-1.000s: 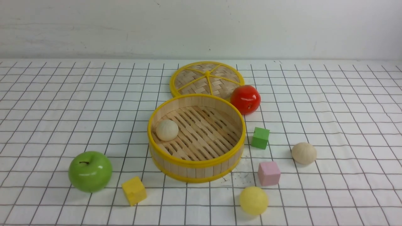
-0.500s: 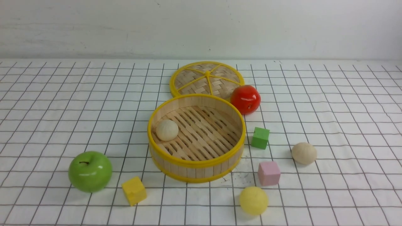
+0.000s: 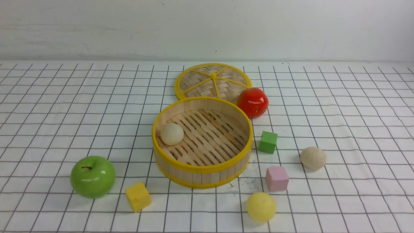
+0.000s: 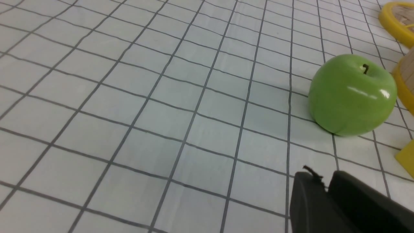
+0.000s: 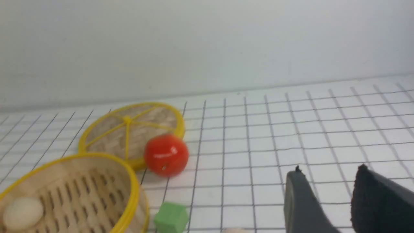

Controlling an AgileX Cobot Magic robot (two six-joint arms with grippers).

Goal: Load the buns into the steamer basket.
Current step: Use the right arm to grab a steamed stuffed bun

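The steamer basket (image 3: pixel 202 166) stands at the table's middle; one cream bun (image 3: pixel 172 134) lies inside at its left. It also shows in the right wrist view (image 5: pixel 22 212). A second cream bun (image 3: pixel 312 158) lies on the cloth to the basket's right. The pale yellow bun (image 3: pixel 261 206) lies near the front, right of the basket. Neither gripper shows in the front view. My left gripper (image 4: pixel 323 178) is shut and empty, near the green apple. My right gripper (image 5: pixel 330 171) is open and empty, above the cloth right of the basket (image 5: pixel 129 194).
The woven lid (image 3: pixel 213 81) lies behind the basket, a red fruit (image 3: pixel 253 102) beside it. A green apple (image 3: pixel 93 176) and yellow cube (image 3: pixel 138 196) sit front left. A green cube (image 3: pixel 268 142) and pink cube (image 3: pixel 277 178) lie between basket and loose buns.
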